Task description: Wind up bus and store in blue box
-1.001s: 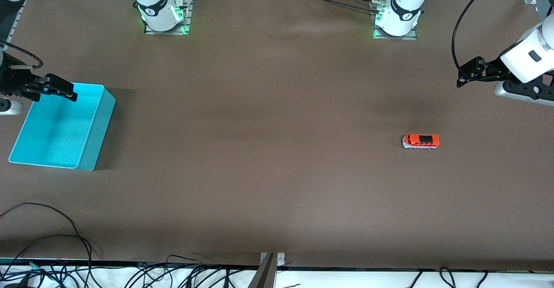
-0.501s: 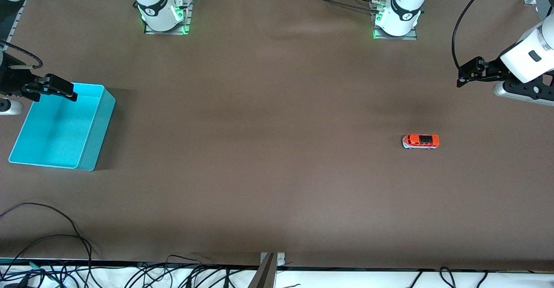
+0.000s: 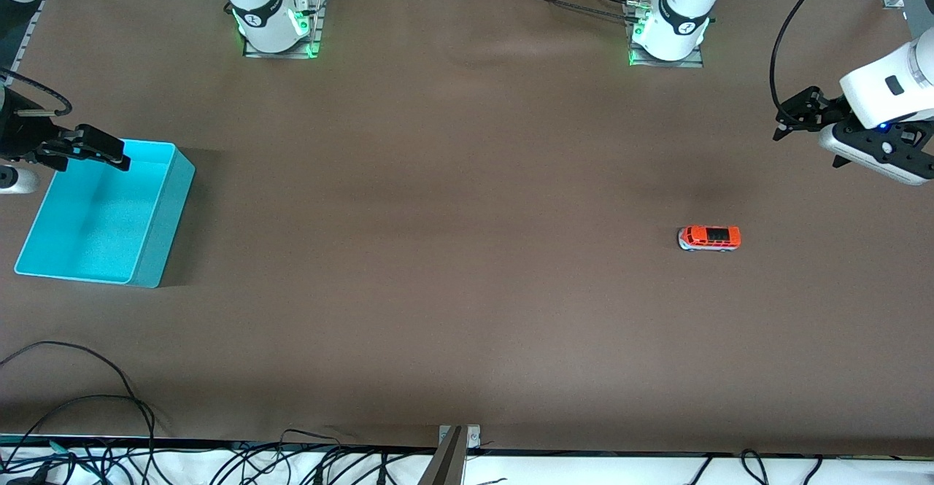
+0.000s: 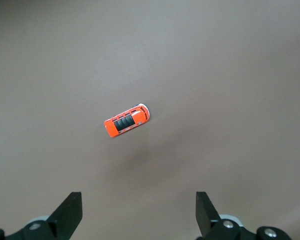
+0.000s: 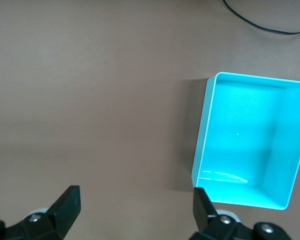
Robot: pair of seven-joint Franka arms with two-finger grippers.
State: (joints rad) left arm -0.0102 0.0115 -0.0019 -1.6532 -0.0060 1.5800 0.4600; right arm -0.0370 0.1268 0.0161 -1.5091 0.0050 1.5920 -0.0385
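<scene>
Well apart from bus [image 3: 709,238], left gripper [image 3: 792,117] jaws spread, right gripper [image 3: 98,151] likewise.

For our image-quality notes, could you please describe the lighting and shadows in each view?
Front view: even light, soft shadow beside the cyan plastic box. Left wrist view: diffuse shadow near the small orange-red toy bus, which is sharp. Right wrist view: the box floor glares bright.
</scene>
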